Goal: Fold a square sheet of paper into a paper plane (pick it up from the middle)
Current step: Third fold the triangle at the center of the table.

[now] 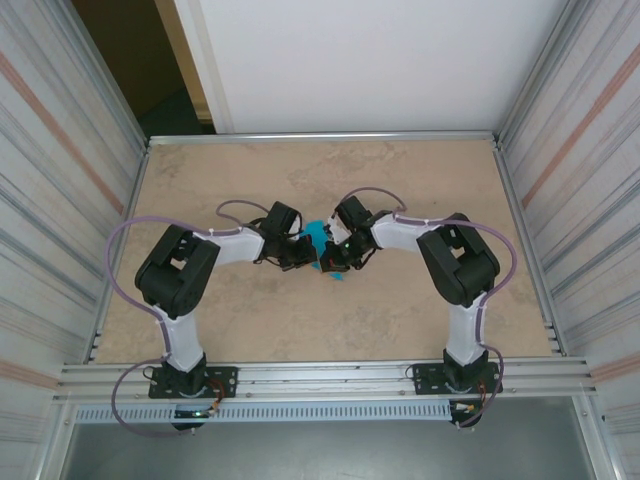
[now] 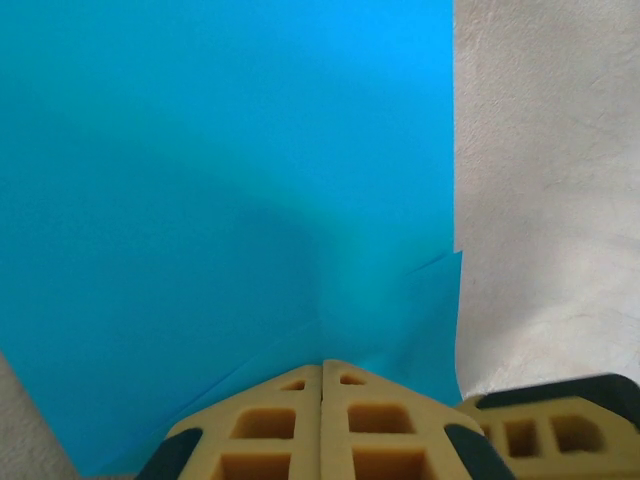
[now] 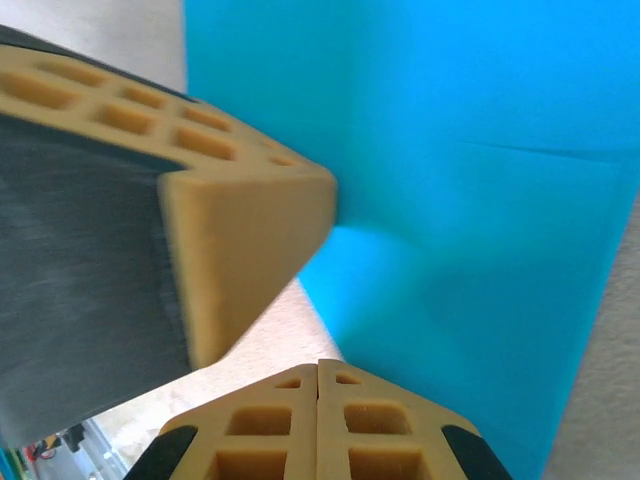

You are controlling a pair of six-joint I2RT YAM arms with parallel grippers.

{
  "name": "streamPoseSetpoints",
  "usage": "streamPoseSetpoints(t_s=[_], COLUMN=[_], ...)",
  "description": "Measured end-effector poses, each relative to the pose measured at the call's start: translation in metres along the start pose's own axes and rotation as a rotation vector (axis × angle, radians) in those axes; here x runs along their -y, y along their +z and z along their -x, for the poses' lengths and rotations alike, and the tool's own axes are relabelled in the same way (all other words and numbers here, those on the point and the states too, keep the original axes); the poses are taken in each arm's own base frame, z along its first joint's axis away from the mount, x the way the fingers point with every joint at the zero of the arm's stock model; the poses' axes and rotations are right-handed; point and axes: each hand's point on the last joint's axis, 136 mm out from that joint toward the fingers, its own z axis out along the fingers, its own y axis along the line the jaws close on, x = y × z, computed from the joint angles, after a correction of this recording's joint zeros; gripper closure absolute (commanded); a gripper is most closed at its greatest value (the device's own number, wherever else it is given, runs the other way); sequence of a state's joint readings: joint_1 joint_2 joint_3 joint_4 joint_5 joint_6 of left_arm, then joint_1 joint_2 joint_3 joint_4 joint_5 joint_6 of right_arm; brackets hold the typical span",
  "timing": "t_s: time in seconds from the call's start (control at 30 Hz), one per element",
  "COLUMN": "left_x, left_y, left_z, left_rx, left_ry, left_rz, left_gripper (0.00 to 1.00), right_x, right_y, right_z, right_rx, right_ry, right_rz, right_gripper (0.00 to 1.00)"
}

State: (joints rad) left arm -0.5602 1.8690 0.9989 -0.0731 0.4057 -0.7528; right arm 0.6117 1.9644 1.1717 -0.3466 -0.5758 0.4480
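The square sheet of paper (image 1: 322,243), teal-blue and creased, lies on the table between the two arms. My left gripper (image 1: 303,252) is shut on it. In the left wrist view the sheet (image 2: 220,180) spreads out from the closed fingertips, and my left gripper (image 2: 322,364) sits at a fold line. My right gripper (image 1: 337,260) is shut too. In the right wrist view my right gripper (image 3: 318,364) meets the lower edge of the sheet (image 3: 470,250); I cannot tell whether it pinches that edge. The left gripper's fingers (image 3: 240,215) press the sheet from the upper left.
A beige tabletop (image 1: 400,310) lies below, fenced by metal rails and ribbed walls on both sides. The right gripper's finger (image 2: 560,420) shows beside the paper's right edge in the left wrist view. Both arm bases sit at the near rail.
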Motion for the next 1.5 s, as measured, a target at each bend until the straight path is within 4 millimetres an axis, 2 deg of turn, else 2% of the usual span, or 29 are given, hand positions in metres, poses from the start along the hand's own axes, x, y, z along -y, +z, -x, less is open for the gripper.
streamPoseSetpoints(t_s=[0.33,0.7,0.87,1.0,1.1,1.33,1.5], left_x=[-0.002,-0.004,-0.003,-0.003,-0.003,-0.003,-0.003], left_y=[0.0,0.0,0.001,0.001,0.001,0.001,0.001], left_z=[0.001,0.001,0.002,0.002,0.002,0.002,0.002], left_rx=[-0.013,-0.035,-0.043,-0.049,-0.049,-0.054,-0.059], left_ry=[0.015,0.042,0.05,0.05,0.05,0.053,0.056], left_rz=[0.023,0.023,0.025,0.021,0.021,0.021,0.024], left_gripper=[1.0,1.0,1.0,1.0,1.0,1.0,1.0], right_x=[0.011,0.031,0.018,-0.005,-0.012,0.008,0.017], right_y=[0.0,-0.021,-0.026,-0.023,-0.016,-0.002,-0.006], right_z=[-0.001,-0.023,-0.016,0.002,0.012,0.009,0.002], right_rx=[0.005,0.031,0.05,0.071,0.078,0.052,0.071], right_ry=[0.017,0.072,0.034,-0.03,-0.054,-0.006,0.0], right_rz=[0.07,0.135,0.143,0.146,0.148,0.114,0.15], right_gripper=[0.96,0.93,0.93,0.94,0.94,0.95,0.95])
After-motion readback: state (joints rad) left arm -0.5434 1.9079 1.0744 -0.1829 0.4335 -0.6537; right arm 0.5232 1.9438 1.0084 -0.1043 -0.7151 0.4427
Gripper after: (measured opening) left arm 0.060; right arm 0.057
